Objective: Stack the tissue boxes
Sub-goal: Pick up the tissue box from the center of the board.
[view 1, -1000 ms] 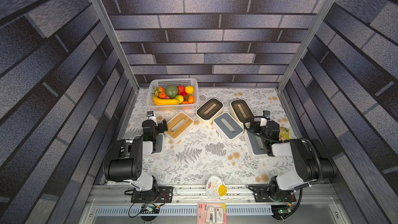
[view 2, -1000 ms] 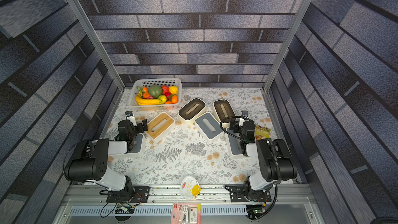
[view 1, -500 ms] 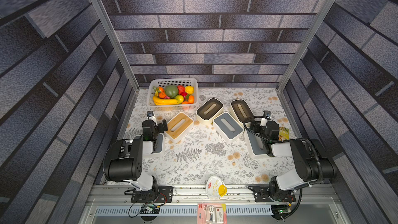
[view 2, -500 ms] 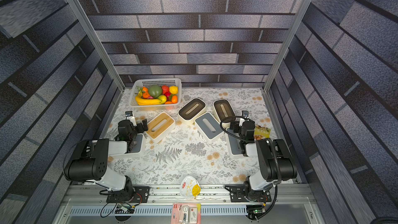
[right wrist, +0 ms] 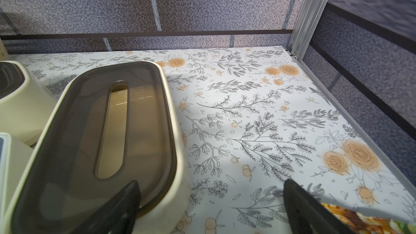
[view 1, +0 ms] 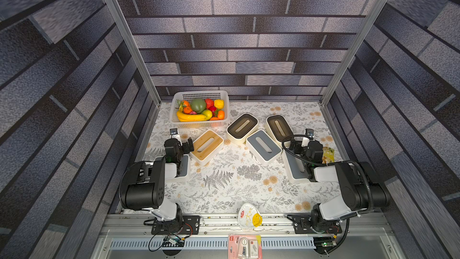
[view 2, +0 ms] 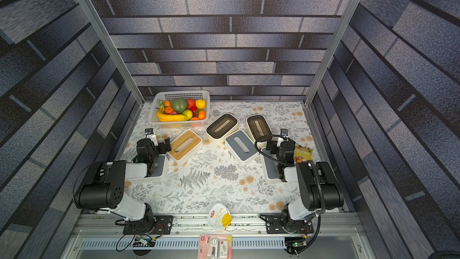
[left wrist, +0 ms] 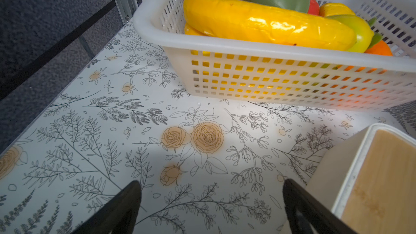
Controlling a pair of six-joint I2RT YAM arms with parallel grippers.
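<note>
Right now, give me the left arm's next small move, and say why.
Probably shift the left gripper sideways toward the wood-lidded tissue box until its open jaws straddle it: the jaws stand wide over bare tablecloth, the box lies just outside one finger, and nothing is held.

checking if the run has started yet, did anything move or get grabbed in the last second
Nothing visibly changed. The left gripper stays open beside the wood-lidded box, and the right gripper stays open at the near end of a dark-lidded box. Neither holds anything. Both boxes and the fruit basket lie where they were.
</note>
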